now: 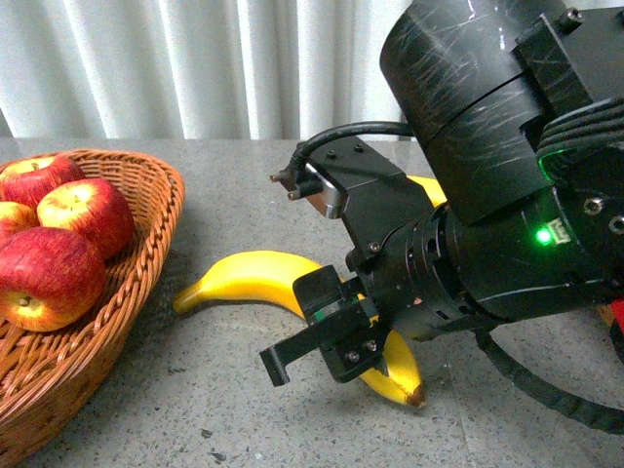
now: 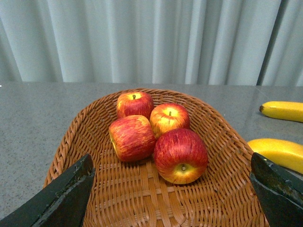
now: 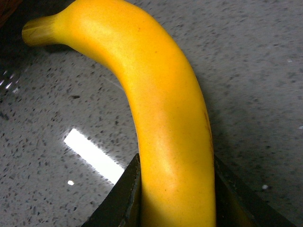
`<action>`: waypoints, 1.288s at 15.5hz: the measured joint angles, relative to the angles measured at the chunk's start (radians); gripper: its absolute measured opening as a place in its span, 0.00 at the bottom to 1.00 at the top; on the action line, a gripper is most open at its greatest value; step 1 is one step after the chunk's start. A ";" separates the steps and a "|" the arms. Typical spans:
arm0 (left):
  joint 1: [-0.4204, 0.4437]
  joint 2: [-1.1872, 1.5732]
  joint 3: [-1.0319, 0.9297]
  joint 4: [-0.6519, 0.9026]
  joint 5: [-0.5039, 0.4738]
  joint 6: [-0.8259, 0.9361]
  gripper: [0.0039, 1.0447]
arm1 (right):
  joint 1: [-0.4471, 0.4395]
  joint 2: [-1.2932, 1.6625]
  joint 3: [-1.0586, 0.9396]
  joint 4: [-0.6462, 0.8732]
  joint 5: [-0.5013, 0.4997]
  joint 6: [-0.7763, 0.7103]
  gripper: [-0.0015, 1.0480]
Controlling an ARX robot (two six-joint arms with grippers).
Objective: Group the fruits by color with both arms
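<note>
Nearest, on the grey speckled surface (image 1: 224,409), the right pincer (image 3: 175,158) pinches a banana (image 1: 249,278) — one black finger (image 3: 124,196) is pressed against each flank of the fruit, toward its dark-tipped end. The banana lies flat on the surface, curved, with its stem end pointing left toward the basket and its dark tip at the near right. The bulky black right arm (image 1: 487,127) reaches in from the right, a green light (image 1: 542,235) glowing on it.

To the left sits a wicker basket (image 1: 161,229), just beside the banana's stem end but apart from it. Four red apples (image 2: 180,153) with yellowish patches lie bunched in it, touching one another. The left pincer (image 2: 171,163) hangs over the basket's near end, its fingers spread wide with nothing gripped between them.

Farther back, a second banana (image 1: 430,188) shows as a yellow patch behind the right arm, on the surface right of the basket. A pale pleated curtain (image 1: 195,68) closes the far side.
</note>
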 joint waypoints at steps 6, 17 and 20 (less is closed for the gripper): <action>0.000 0.000 0.000 0.000 0.000 0.000 0.94 | -0.340 -0.246 0.000 0.112 -0.179 0.147 0.31; 0.000 0.000 0.000 0.000 0.000 0.000 0.94 | -0.838 -0.456 -0.229 -0.197 -0.209 -0.186 0.42; 0.000 0.000 0.000 0.000 0.000 0.000 0.94 | -0.481 -0.402 -0.023 -0.056 -0.198 -0.106 0.93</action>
